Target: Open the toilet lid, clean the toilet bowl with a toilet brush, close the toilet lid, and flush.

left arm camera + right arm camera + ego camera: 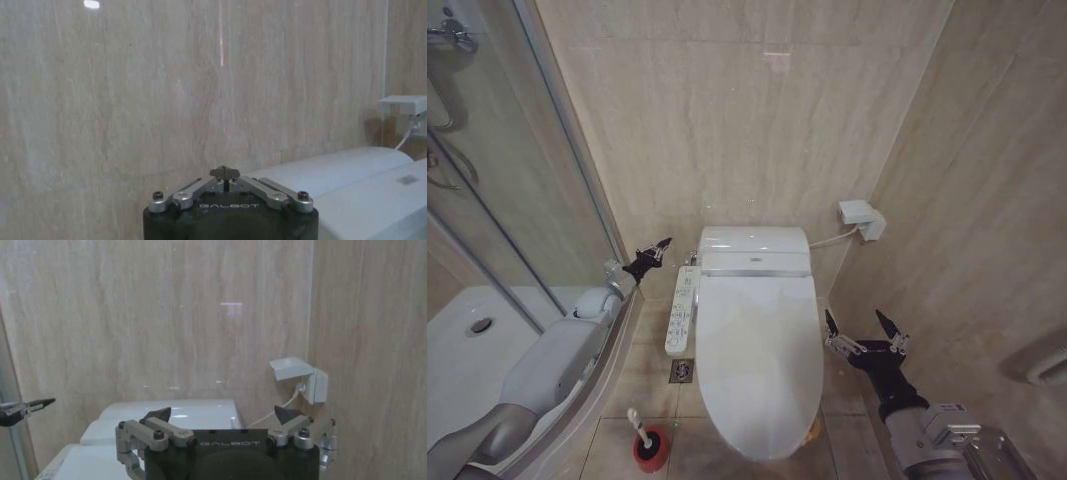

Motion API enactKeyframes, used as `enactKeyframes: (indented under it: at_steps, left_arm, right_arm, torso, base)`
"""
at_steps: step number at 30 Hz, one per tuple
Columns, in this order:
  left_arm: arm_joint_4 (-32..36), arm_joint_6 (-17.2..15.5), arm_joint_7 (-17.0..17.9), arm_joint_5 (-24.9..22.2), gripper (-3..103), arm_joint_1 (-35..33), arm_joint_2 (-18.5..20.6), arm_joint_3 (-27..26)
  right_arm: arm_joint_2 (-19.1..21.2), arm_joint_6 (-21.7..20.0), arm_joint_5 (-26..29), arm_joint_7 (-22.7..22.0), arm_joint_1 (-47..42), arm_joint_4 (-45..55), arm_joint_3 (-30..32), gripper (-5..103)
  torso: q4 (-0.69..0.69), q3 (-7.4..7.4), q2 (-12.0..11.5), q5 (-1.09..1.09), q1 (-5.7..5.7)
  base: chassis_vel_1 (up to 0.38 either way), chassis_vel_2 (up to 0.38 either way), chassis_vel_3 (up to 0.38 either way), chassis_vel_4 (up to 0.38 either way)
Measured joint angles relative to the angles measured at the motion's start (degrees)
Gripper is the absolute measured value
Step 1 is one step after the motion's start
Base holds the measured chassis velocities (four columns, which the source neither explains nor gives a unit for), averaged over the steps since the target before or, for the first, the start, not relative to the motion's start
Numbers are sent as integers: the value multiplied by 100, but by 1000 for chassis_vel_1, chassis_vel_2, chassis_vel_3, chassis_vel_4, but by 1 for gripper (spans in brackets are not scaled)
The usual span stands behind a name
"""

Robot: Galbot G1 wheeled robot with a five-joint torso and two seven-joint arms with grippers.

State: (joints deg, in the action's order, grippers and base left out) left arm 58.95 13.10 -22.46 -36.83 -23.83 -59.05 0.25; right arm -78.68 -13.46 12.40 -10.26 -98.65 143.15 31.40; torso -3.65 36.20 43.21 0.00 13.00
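Judging from how things lie, the task is either not begun or nearly over, and the pictures do not settle which. The large white glossy plastic oval toilet lid [757,360] lies flat and shut over the white ceramic toilet bowl [812,430], so the basin is hidden and its cleanliness cannot be judged. The small toilet brush [639,425], with its thin white stick handle, stands tilted in its red round cup holder [651,450] on the beige tiled floor [627,385], just beside the front left of the toilet and apart from both arms.

The left claw [661,248] hangs in the air, clenched with its dark tips together, near the rear left corner of the toilet and above the white side control panel [680,312]; it touches nothing. In the left wrist view the same claw [225,173] points at the beige marble-look wall [167,90]. The right claw [864,326] is released, its two fingers spread wide and empty, hovering to the right of the lid and close to the right-hand wall. In the right wrist view the claw [223,414] gapes toward the white rear housing of the toilet [173,412] and a white wall socket with raised cover [301,377].

If this is the start, opening, brushing, closing and flushing all remain; if the end, only flushing at most is left.
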Motion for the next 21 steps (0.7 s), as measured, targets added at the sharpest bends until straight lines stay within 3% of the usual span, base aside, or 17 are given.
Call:
enactKeyframes:
  at_steps: [21]
  left_arm:
    - [36, 76, -230, 217, 0, -383, -249, -190]
  right_arm:
    - [0, 0, 0, 0, -1, 0, 0, 100]
  torso:
    - [-3, -2, 2, 0, -4]
  base:
    - [5, -5, -4, 5]
